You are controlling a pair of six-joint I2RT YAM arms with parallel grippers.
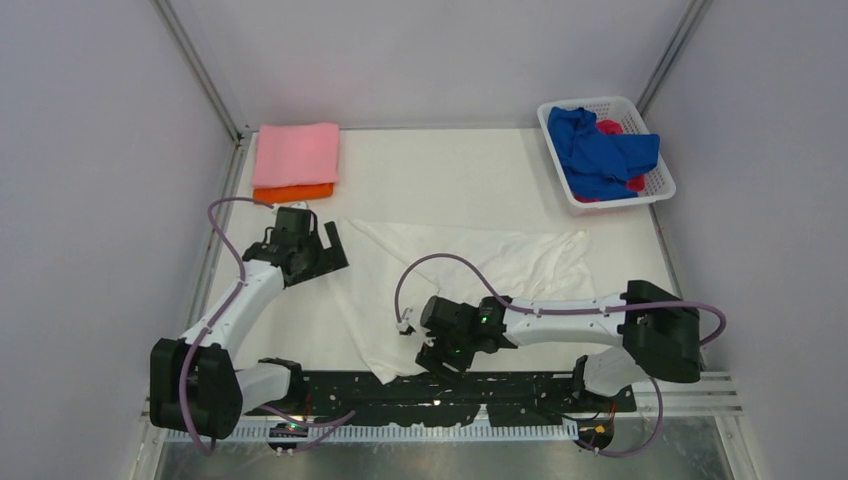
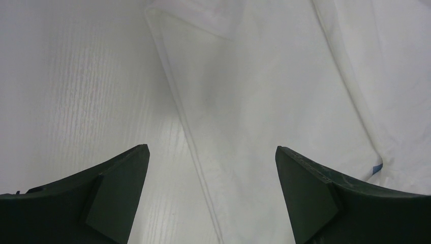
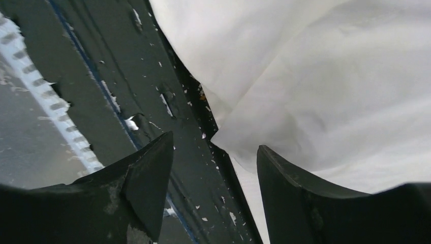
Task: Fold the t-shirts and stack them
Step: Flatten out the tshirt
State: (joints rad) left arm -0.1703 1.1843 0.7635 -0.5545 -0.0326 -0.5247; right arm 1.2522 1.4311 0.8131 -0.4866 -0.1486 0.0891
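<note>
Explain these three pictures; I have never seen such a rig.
Two robot arms stand at the near edge of a table. One picture looks down from above; the other two come from wrist cameras. A white shirt lies spread between the arms. Far left, a folded pink shirt sits on an orange shirt; far right, a basket holds a blue shirt and a red shirt. Nothing is held: the left end effector is open over the cloth, the right end effector open at the white shirt's near edge.
</note>
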